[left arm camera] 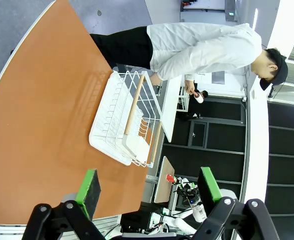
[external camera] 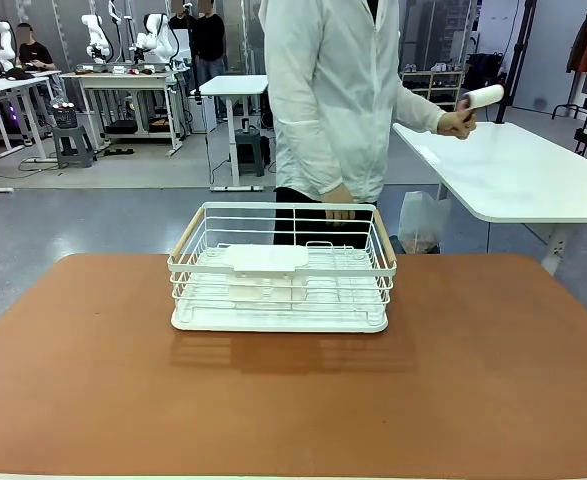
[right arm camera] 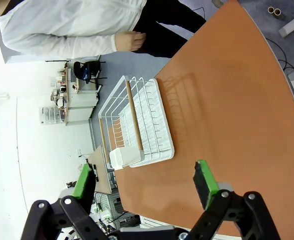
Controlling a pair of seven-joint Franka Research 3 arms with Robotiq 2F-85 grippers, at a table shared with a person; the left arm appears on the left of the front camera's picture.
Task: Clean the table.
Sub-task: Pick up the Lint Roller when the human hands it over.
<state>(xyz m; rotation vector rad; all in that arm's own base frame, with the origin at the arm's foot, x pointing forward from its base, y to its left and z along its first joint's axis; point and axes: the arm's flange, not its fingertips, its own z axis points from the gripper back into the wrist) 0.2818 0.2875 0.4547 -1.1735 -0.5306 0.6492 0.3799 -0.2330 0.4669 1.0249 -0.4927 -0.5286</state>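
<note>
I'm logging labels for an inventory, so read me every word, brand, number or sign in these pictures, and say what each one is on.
No text can be read in these pictures.
White wire rack, table, the person's white jacket and the white roller the person holds: no print shows.
Items on the far benches: too small to read.

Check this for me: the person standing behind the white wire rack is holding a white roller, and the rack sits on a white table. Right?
The table is wrong. The wire rack sits on the reddish-brown table, as the front view shows. The person does stand behind it, holding a white roller.
</note>
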